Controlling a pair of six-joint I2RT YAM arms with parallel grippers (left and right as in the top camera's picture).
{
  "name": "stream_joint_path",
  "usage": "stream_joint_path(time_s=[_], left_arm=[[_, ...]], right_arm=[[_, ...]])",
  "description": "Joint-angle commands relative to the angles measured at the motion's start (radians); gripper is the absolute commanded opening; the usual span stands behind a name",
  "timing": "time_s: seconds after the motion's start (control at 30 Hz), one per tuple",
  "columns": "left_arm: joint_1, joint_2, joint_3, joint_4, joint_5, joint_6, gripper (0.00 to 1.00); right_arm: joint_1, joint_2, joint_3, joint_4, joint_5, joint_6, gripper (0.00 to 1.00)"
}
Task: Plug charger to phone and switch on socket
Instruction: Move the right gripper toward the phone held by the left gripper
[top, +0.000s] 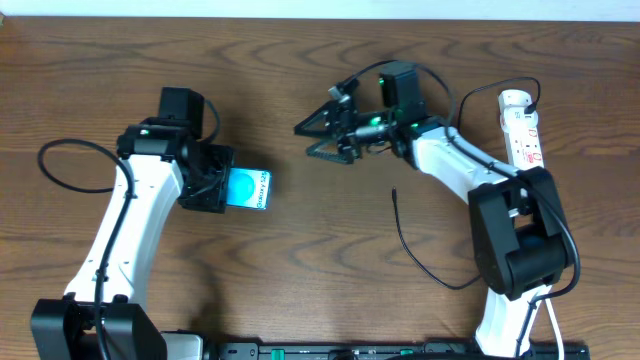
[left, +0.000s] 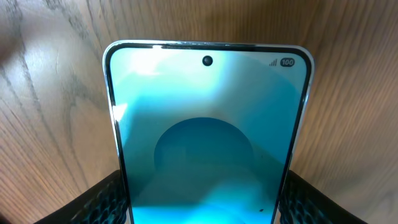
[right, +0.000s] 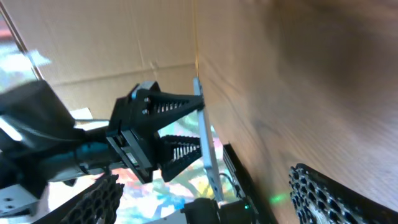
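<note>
The phone (top: 252, 188) is held up above the wooden table with its light-blue screen up. My left gripper (top: 222, 186) is shut on its left end. In the left wrist view the phone (left: 208, 124) fills the space between my fingers (left: 202, 208). My right gripper (top: 312, 140) is open and empty, turned on its side, to the right of the phone and apart from it; its fingers (right: 205, 199) hold nothing. The charger (top: 415, 252) lies loose right of centre, its tip (top: 395, 194) free on the table. The white socket (top: 522, 125) lies at the far right.
The left arm's black cable loops in the air at the far left (top: 60, 165). The right arm's base (top: 515, 235) stands just below the socket. In the right wrist view a black toothed part (right: 161, 124) and a cardboard wall (right: 112, 37) show beyond the table edge.
</note>
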Motion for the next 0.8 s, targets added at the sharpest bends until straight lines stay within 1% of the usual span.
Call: stream_joint_path(time_s=[0.0, 0.17, 0.47, 0.77], left_arm=[[-0.021, -0.001, 0.008, -0.002, -0.025, -0.032, 0.07], [-0.027, -0.001, 0.008, -0.002, -0.024, -0.065, 0.07], [-0.027, -0.001, 0.008, 0.002, 0.018, -0.237, 0.07], [-0.027, -0.001, 0.008, 0.005, 0.037, -0.274, 0.07]], right_arm=[[0.031, -0.009, 0.008, 0.023, -0.018, -0.009, 0.86], [0.062, -0.009, 0.008, 0.024, -0.017, -0.033, 0.86], [0.096, -0.009, 0.008, 0.024, 0.031, -0.037, 0.86], [0.15, -0.009, 0.008, 0.025, 0.081, -0.082, 0.86]])
